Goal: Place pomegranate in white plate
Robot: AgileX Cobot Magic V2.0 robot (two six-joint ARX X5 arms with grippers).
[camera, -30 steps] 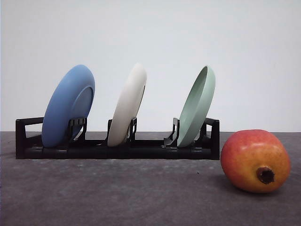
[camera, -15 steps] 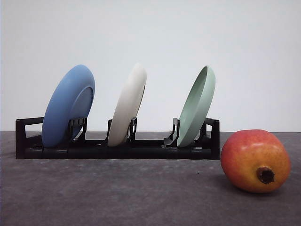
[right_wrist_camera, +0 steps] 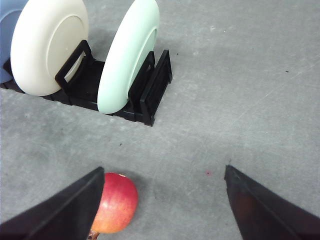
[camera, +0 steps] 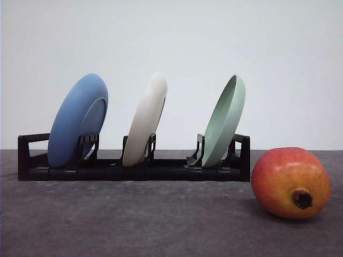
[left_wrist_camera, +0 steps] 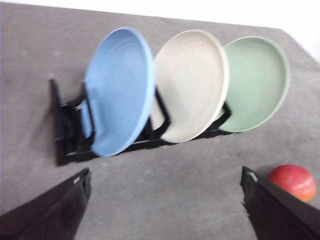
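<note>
As a second ago, pomegranate unmoved beside rack, white plate upright, both fingers spread, empty

Matt plates, black plastic rack
The white plate looks matt and smooth; the pomegranate has smooth, faintly glossy skin; the desk is rough grey

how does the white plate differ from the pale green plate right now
The white plate is cream and stands in the middle slot of the black rack; the pale green plate is mint and takes the end slot nearest the pomegranate. Both stand on edge, leaning the same way.
</note>
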